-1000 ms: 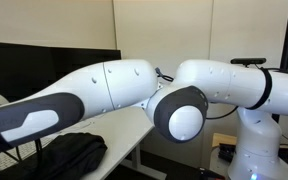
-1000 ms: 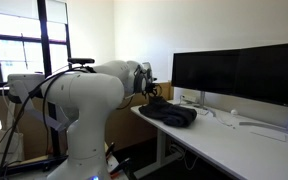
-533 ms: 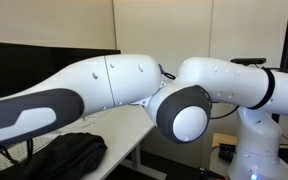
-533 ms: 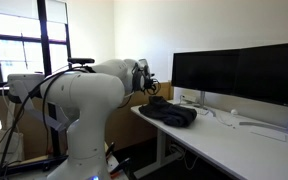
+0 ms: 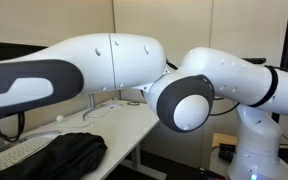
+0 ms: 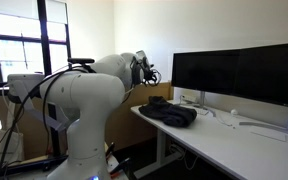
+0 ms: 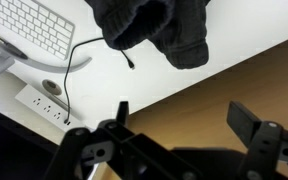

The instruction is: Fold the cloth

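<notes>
The cloth is a dark, crumpled heap on the white desk. It shows in both exterior views [image 5: 62, 154] [image 6: 171, 112] and at the top of the wrist view [image 7: 152, 28]. My gripper [image 7: 182, 118] is open and empty, its two black fingers spread wide. It hangs in the air off the desk's edge, over a brown surface, apart from the cloth. In an exterior view the gripper [image 6: 141, 68] sits high beside the arm, up and away from the cloth. The arm's large white links fill much of the frame in an exterior view [image 5: 104, 75].
A white keyboard [image 7: 34, 24], a white power strip [image 7: 42, 103] and a thin black cable [image 7: 79, 62] lie on the desk [image 7: 234, 35] near the cloth. Two dark monitors [image 6: 239, 72] stand along the desk's back. A window [image 6: 14, 55] is behind the robot.
The arm has lifted upward over the last second. The gripper has risen away from the desk edge and the cloth. The cloth has not moved.
</notes>
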`<state>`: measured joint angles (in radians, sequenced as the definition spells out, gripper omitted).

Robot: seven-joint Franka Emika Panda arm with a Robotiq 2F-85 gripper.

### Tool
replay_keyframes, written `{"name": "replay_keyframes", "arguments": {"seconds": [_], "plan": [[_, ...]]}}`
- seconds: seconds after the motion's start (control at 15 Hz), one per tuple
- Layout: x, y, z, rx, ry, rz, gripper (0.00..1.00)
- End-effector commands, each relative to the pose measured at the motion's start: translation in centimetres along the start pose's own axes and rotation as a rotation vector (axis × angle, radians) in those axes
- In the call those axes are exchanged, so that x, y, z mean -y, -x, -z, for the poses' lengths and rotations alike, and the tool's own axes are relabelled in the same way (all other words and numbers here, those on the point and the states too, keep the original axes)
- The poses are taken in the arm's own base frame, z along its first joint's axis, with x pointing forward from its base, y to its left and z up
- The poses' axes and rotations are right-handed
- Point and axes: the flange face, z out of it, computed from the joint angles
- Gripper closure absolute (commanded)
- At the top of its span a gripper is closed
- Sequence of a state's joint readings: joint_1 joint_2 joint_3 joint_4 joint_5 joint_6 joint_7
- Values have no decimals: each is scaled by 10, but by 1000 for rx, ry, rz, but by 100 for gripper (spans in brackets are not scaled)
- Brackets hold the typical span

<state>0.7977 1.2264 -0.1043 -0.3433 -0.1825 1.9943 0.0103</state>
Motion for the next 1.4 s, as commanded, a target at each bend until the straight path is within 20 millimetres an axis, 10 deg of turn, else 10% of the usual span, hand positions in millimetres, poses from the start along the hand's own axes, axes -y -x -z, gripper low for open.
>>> {"name": "replay_keyframes", "arguments": {"seconds": [0.0,0.73,1.33], "plan": [[-21,-9,24,-42,57,-19,0],[-89,-20,80,-89,133,-82,0],[-122,-15,80,-95,139,-104,0]]}}
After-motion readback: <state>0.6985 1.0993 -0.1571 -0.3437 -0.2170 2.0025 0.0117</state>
